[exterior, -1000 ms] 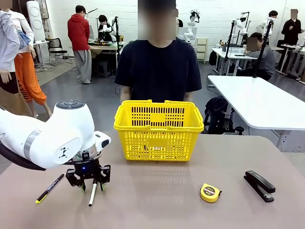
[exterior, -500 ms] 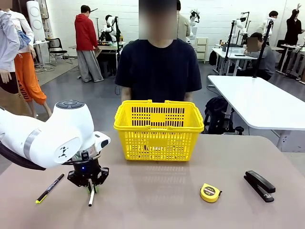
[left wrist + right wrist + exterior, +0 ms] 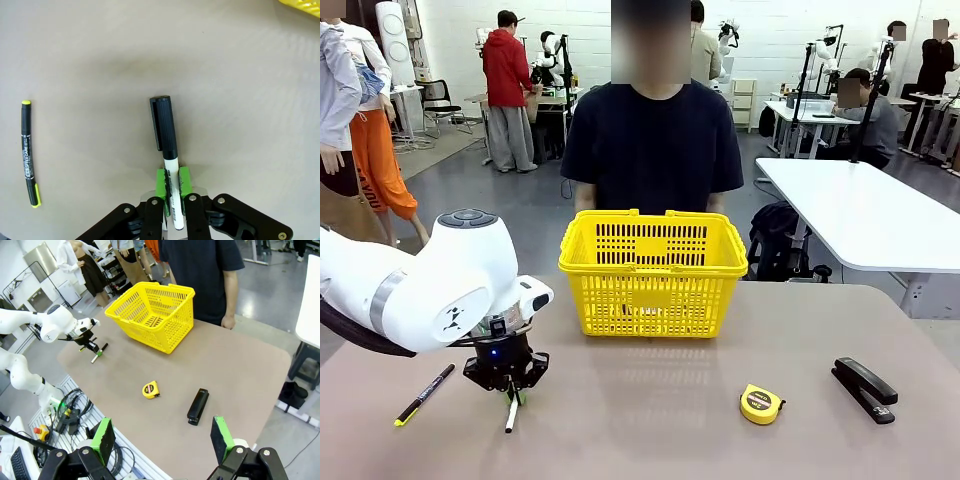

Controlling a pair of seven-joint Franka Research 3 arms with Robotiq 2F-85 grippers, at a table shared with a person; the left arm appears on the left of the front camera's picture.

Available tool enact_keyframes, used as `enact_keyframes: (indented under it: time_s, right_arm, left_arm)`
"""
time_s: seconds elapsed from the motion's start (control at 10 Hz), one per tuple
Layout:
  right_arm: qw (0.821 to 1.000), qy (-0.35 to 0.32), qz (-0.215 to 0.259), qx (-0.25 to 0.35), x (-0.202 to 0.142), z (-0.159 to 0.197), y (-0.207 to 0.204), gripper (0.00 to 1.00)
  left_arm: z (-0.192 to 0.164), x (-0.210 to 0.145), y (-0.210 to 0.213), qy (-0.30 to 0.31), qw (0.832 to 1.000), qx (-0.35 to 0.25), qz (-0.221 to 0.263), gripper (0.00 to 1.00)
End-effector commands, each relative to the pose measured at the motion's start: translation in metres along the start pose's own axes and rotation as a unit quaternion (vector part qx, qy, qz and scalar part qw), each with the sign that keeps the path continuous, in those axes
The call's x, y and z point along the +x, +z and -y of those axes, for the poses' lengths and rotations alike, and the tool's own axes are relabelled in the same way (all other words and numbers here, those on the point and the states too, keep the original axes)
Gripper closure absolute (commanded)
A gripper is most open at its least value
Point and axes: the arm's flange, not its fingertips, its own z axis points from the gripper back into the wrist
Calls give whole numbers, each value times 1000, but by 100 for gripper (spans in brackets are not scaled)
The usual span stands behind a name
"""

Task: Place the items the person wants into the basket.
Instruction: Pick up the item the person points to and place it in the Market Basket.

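Fingers on the left gripper were pinched in tight on the white end of the marker. That put 2 green pads on either side of the barrel, with the black cap sticking out ahead toward the middle of the wrist frame. Grabbing it across the barrel made sense to me, since it lay flat on the table and that's the narrow way in. Couldn't tell if it was off the surface yet or just resting.

In the front view all this sat at the lower left. Just further left lay the pen, apart from the gripper, and I'd guess it isn't wanted. At the centre stood the basket, right in front of the person and well apart from the marker, so a carry up and to the right looked needed. Over at the lower right lay the stapler, with the tape measure near it. Meanwhile the right gripper hung high above the table with its pads spread wide and holding nothing, probably parked out of the way.
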Motion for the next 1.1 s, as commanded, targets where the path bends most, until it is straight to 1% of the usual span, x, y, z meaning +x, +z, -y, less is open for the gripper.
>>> enact_keyframes:
  time_s: [0.0, 0.1, 0.2, 0.4, 0.5, 0.6, 0.7, 0.8, 0.9, 1.0]
  right_arm:
    - [1000, 4, 12, 11, 1, 0, 0, 0]
    - [1000, 4, 12, 11, 1, 0, 0, 0]
    - [1000, 4, 12, 11, 1, 0, 0, 0]
    - [1000, 4, 12, 11, 1, 0, 0, 0]
    - [1000, 4, 12, 11, 1, 0, 0, 0]
    - [1000, 4, 12, 11, 1, 0, 0, 0]
    - [1000, 4, 12, 11, 1, 0, 0, 0]
    - [1000, 4, 12, 11, 1, 0, 0, 0]
    - [1000, 4, 12, 11, 1, 0, 0, 0]
    - [1000, 4, 12, 11, 1, 0, 0, 0]
  left_arm:
    - [-4, -15, 31, -46, 999, -18, -22, 100]
    - [-6, -16, 87, -80, 996, -25, -6, 100]
    - [-10, -21, 141, -108, 994, -33, -4, 100]
    - [-7, -33, 224, -132, 991, -17, 29, 100]
    - [-3, -32, 259, -148, 988, -9, 44, 100]
    - [2, -40, 275, -160, 986, -8, 49, 100]
    - [4, -47, 283, -161, 985, -13, 53, 100]
    - [2, -45, 288, -161, 985, -7, 55, 100]
    - [0, -56, 298, -148, 987, -17, 56, 100]
    - [0, -56, 298, -148, 987, -17, 56, 100]
